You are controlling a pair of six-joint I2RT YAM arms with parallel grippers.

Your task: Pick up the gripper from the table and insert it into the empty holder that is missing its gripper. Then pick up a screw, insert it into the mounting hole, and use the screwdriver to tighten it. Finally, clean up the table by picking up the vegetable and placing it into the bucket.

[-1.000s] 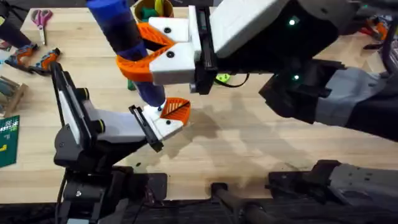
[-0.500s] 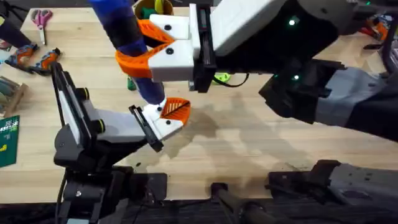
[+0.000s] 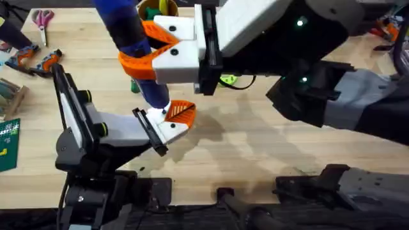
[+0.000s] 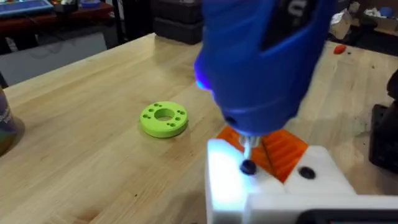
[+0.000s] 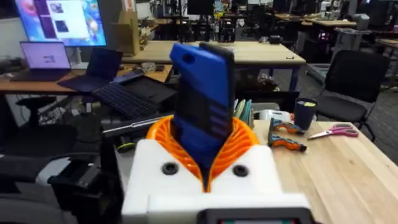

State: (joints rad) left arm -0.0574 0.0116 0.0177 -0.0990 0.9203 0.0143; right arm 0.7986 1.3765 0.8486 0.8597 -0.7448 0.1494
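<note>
At the left of the table the left arm lies low, its white holder [image 3: 167, 128] already carrying the orange gripper [image 3: 181, 112]; whether that arm's own fingers are parted cannot be told. Just above it the right gripper [image 3: 148, 52] has its orange pads closed on the blue screwdriver [image 3: 131, 45], tip down on the dark screw [image 4: 247, 167] in the mounting hole. The bit seems seated, though the tip is partly hidden, so I would keep the tool square to the screw with steady downward pressure and the holder motionless until it tightens.
</note>
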